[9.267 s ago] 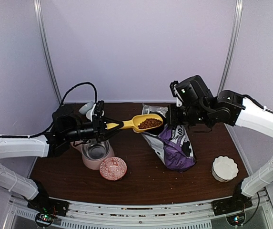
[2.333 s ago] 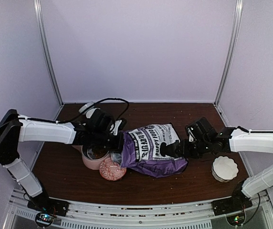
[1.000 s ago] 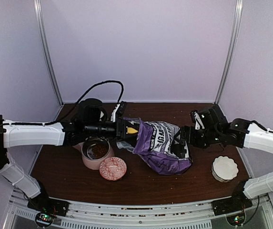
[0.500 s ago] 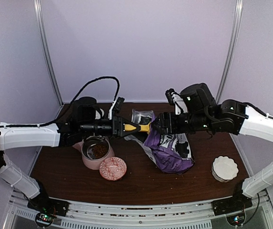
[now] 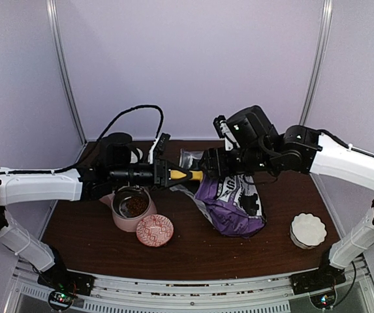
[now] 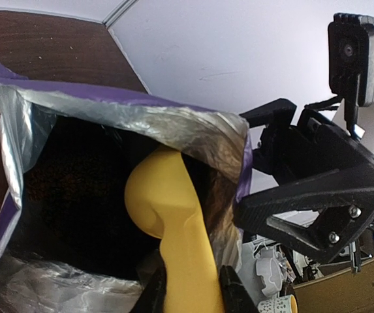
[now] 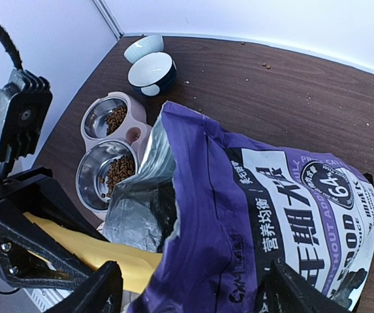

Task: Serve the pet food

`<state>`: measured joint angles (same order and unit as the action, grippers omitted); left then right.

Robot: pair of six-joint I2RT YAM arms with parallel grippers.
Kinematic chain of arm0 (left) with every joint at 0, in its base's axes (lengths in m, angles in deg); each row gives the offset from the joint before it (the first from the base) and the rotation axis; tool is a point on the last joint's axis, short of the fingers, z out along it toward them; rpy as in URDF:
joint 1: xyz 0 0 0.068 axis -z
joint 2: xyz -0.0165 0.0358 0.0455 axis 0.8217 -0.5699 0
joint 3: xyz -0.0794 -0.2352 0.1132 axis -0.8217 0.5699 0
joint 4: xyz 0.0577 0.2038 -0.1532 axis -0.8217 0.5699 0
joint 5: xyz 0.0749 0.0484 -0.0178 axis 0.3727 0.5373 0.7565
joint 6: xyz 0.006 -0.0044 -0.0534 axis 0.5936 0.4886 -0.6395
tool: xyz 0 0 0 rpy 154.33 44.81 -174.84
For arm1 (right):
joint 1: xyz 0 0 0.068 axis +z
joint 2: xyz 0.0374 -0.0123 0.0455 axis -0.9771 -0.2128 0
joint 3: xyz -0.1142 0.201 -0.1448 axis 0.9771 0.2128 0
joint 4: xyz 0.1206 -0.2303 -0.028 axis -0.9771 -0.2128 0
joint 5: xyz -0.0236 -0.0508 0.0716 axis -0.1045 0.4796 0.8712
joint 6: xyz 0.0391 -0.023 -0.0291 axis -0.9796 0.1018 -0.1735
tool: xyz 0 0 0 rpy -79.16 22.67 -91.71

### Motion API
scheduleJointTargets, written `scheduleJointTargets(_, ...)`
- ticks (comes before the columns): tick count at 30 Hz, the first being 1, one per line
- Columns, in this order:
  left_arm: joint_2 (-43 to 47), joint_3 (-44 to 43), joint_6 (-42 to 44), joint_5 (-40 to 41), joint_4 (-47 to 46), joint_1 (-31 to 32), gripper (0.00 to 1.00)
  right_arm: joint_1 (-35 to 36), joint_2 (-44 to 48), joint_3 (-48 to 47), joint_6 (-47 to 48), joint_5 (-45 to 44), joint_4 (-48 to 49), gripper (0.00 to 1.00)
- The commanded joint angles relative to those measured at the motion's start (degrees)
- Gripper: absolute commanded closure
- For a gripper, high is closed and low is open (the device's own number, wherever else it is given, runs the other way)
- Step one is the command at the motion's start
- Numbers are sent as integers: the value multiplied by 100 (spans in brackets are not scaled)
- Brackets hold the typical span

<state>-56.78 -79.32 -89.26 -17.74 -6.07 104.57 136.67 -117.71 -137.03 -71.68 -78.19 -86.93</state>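
The purple pet food bag stands upright mid-table with its foil mouth facing left. My right gripper is closing on the bag's upper part, and purple bag material fills the space between its wide-set fingers. My left gripper is shut on the handle of a yellow scoop, whose head reaches into the dark bag mouth. The food inside the bag is hidden. Brown kibble lies in both steel bowls of the pink feeder.
A red patterned dish sits in front of the feeder. A white scalloped bowl stands front right. Two blue bowls sit behind the feeder. A black cable loops over the left arm. Loose kibble crumbs lie on the table.
The right gripper opened and shifted left. The left gripper brought the scoop's head into the bag mouth.
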Motion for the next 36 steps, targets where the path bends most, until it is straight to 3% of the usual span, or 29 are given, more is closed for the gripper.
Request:
scheduleJointTargets(1, 201, -62, 51, -142, -892, 4, 100, 44, -281, -426, 177, -420, -312, 25)
scheduleJointTargets(3, 238, -43, 26, -121, -891, -1, 100, 42, -417, -589, 171, -681, -530, 32)
scheduleJointTargets(8, 511, 221, -136, 27, -897, -98, 100, 42, -353, -528, 88, -1024, -639, 80)
scheduleJointTargets(11, 731, 560, -403, 92, -1070, -198, 100, 22, -152, -313, -39, -1233, -619, 98)
scheduleJointTargets(18, 1121, 1184, -1110, 145, -1389, -500, 100, -90, 184, 84, -210, -1316, -584, 100)
scheduleJointTargets(24, 1084, 1745, -2179, -142, -2848, -722, 100, -147, 341, 184, -305, -1379, -626, 100)
scheduleJointTargets(36, 1431, 2140, -2475, -546, -3417, -907, 100, -258, 550, 275, -406, -1345, -568, 100)
